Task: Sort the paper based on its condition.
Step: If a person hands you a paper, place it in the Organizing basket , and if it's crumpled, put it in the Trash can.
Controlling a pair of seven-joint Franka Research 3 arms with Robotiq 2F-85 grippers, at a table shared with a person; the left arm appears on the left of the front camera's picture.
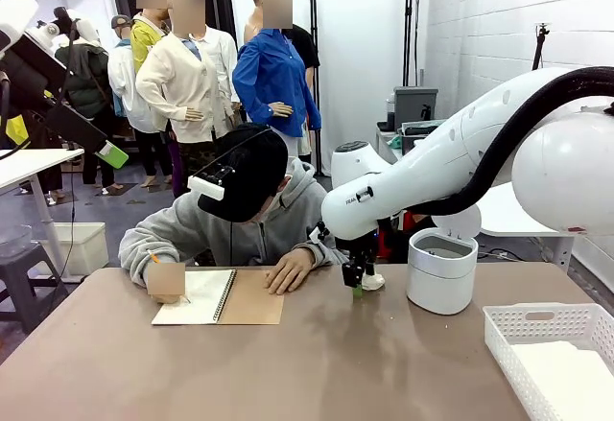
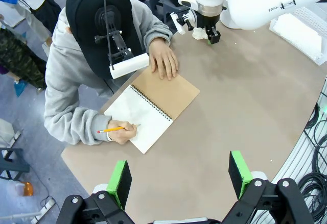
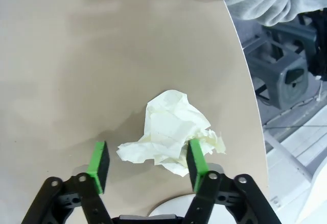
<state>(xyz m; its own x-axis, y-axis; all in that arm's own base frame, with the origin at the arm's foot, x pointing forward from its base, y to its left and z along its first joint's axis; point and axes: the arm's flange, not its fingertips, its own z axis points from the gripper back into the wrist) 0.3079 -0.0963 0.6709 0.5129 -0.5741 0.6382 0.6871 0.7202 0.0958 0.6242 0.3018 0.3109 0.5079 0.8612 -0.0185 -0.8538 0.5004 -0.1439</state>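
Crumpled white paper wad (image 3: 171, 137) lying on the matte brown tabletop (image 1: 365, 363), near the far edge, just beside the white cylindrical lidded bin (image 1: 441, 269). Right gripper (image 3: 147, 164) lowered over the wad, green pads straddling it: one pad touching the wad's side, the other just clear, jaws part-way spread, nothing pinched yet. Left gripper (image 2: 179, 175) hovering high at the left side of the table, jaws wide apart, empty.

Handling, judged: wad very light, soft, springy; likely to compress under the pads rather than resist. Creased, irregular surface, loose flaps at the edges. Best taken across the thick lumpy middle, not by a flap, which could tear or unfold. Risk of skidding on the smooth tabletop if nudged by one pad alone.

Other materials: white perforated plastic basket (image 1: 523, 330) at the near right corner, holding smooth flat white sheets (image 1: 566, 378). Spiral-bound notebook with brown card cover (image 1: 219, 298) open before the person, one hand (image 1: 290, 272) flat on it, the other writing with a yellow pencil (image 2: 112, 129).
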